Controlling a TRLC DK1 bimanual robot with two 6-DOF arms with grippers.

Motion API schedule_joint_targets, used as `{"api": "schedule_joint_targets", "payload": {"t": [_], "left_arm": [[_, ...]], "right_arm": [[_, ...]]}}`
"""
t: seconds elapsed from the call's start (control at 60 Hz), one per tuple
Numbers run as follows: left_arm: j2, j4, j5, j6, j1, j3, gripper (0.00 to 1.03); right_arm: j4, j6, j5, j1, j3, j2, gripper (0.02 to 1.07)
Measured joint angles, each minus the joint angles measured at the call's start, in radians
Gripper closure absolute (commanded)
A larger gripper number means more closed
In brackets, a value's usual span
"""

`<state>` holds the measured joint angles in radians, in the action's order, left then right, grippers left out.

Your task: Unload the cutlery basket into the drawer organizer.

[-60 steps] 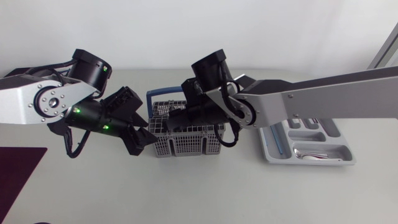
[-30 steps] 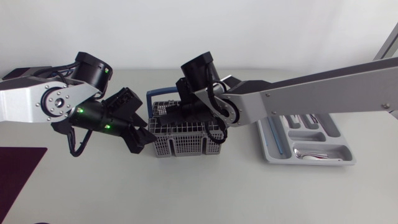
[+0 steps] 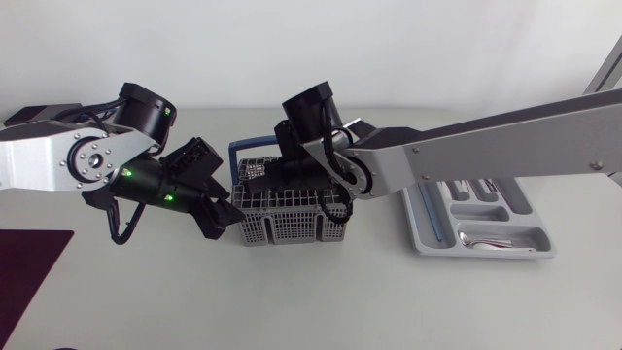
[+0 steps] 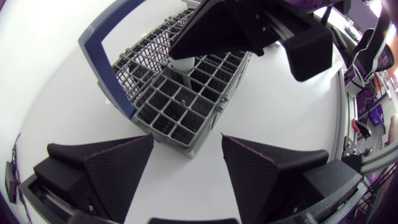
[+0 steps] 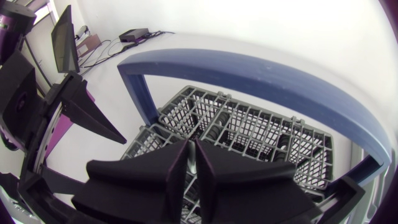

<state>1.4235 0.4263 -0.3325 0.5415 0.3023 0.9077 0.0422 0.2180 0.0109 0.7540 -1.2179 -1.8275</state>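
The grey wire cutlery basket (image 3: 292,229) with its blue handle (image 3: 245,149) stands mid-table. My right arm reaches in from the right, and its gripper (image 3: 264,183) is lowered into the basket's left compartments. In the right wrist view its fingers (image 5: 191,149) are pressed almost together over the grid (image 5: 261,127). The left wrist view shows a pale cutlery piece (image 4: 185,65) standing in a cell, with its top pinched in the right gripper (image 4: 186,55). My left gripper (image 3: 225,216) (image 4: 186,138) stands open just off the basket's (image 4: 155,106) near left corner, touching nothing.
The grey drawer organizer (image 3: 424,236) lies to the right of the basket, with a spoon (image 3: 486,239) and other cutlery in its compartments. A dark purple mat (image 3: 29,272) covers the table's front left corner.
My right arm has shifted left over the basket, and its fingers have come together on the pale cutlery piece. The left arm and the basket have stayed put.
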Motion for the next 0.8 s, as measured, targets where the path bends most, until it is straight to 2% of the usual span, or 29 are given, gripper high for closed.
{"api": "schedule_joint_targets", "payload": {"t": [0.8], "left_arm": [[0.000,-0.003,0.000,0.000,0.001,0.000,0.13]], "right_arm": [[0.040,0.011,0.014,0.015,0.044,0.062,1.00]]}}
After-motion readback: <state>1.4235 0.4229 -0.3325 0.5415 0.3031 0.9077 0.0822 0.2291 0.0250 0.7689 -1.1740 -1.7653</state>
